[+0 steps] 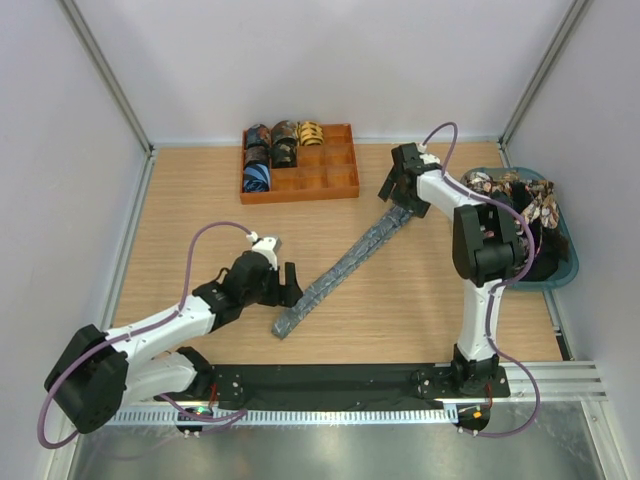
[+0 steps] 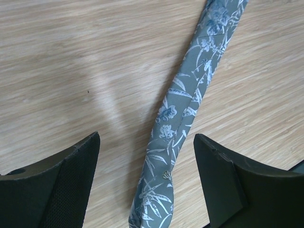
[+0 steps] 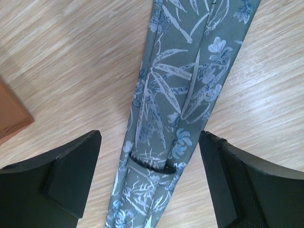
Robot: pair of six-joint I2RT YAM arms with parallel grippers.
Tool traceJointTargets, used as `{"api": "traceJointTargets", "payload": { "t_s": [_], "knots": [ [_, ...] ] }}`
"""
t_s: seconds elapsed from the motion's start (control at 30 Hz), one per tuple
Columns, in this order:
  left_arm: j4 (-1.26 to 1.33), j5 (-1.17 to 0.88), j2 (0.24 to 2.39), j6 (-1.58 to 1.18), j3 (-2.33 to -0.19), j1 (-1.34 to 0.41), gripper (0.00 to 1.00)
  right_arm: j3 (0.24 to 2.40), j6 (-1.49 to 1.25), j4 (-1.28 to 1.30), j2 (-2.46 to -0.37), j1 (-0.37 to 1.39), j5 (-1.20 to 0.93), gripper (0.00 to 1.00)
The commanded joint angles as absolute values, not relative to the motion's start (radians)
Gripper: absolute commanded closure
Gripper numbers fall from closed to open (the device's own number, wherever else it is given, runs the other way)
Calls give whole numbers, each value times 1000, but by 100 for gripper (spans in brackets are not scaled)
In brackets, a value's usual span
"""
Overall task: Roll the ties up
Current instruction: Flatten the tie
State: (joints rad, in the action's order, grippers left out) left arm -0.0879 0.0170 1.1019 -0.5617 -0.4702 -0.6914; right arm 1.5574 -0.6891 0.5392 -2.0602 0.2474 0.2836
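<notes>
Wooden table [image 1: 200,210] bears the grey-blue tie [image 1: 345,268] diagonally, near-left to far-right, left hand [image 1: 288,288] and right hand [image 1: 393,190] open.

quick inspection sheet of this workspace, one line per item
surface: wooden table
job's things: one tie lying flat, diagonal across the middle; rolled ties in the left compartments of the tray; loose ties heaped in the bin at right
clutter: nothing seen
grippers: left gripper open, astride the tie's near end; right gripper open, astride its far end
cables: purple cables loop along both arms, off the tie
surroundings: plain pale walls
</notes>
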Motion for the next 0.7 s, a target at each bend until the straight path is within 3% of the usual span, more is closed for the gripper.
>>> {"api": "traceJointTargets", "payload": {
  "t_s": [0.0,0.17,0.3,0.5,0.67],
  "knots": [
    [-5,6,1068,-525,-460,-687,20,1621,-706,578,-2098,241,322,8],
    [-11,5,1058,-523,-453,-687,19,1663,-709,592,-2137,232,308,12],
    [-28,6,1083,-526,-463,-687,20,1701,-704,615,-2174,193,287,30],
    [-31,-18,1068,-532,-456,-687,20,1747,-669,597,-2224,138,242,40],
    [-29,-14,1072,-534,-456,-687,19,1850,-657,583,-2301,95,215,40]
  ]
}}
